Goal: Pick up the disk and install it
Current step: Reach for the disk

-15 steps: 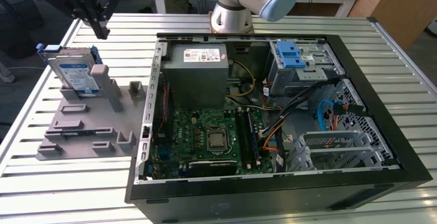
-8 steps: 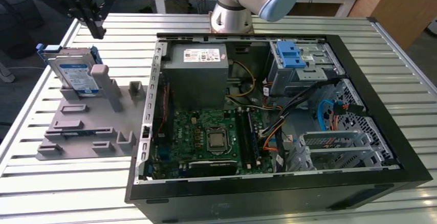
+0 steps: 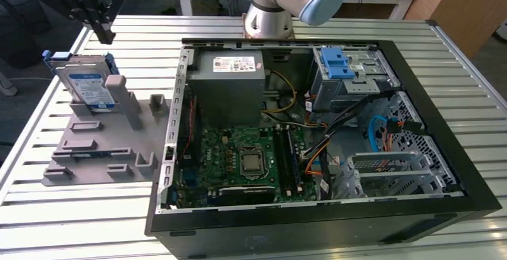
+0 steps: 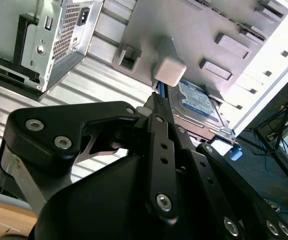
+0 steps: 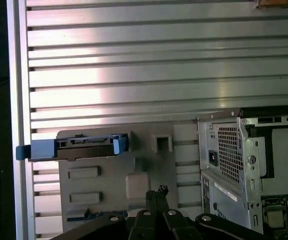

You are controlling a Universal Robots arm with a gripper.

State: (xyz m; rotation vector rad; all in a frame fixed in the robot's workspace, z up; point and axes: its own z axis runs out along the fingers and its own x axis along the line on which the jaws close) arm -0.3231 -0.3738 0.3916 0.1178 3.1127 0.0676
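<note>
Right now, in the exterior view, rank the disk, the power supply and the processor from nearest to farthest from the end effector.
1. Disk: in the stand, exterior view's left, below the end effector.
2. Power supply: inside the case, higher in the picture.
3. Processor: mid-case, lower in the picture.

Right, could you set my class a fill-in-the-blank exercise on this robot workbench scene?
1. In the exterior view, the hard drive stands in the grey slotted stand, on the ____ of the open computer case.
2. The plastic bracket around the hard drive's edges is ____.
3. The gripper hangs ____ the hard drive without touching it.
4. The power supply sits ____ the computer case.

Missing words: left; blue; above; inside.
</note>
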